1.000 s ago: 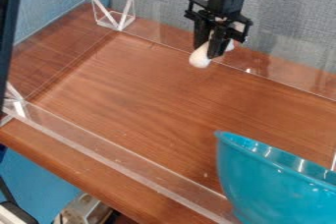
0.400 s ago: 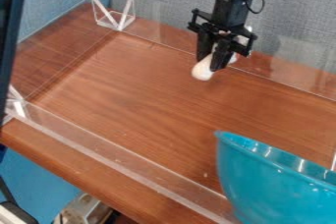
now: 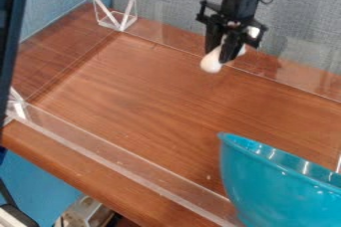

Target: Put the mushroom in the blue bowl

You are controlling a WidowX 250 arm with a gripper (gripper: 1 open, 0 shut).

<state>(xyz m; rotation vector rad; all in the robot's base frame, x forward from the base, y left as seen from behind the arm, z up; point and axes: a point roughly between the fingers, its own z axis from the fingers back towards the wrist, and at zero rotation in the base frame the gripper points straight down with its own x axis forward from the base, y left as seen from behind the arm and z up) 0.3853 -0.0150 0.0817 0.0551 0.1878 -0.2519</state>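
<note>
My gripper points almost straight down over the far middle of the wooden table and is shut on the mushroom. The mushroom's cream-white stem sticks out below the dark fingers, tilted to the lower left and just above the wood. Its cap is partly hidden between the fingers. The blue bowl, large and glossy teal, sits at the near right corner, cut off by the frame edge and well apart from the gripper.
A low clear acrylic wall rings the table, along the front and the back. A clear folded stand sits at the back left corner. A dark post runs down the left edge.
The gripper keeps its hold on the mushroom and stays in almost the same place above the far side of the table.
</note>
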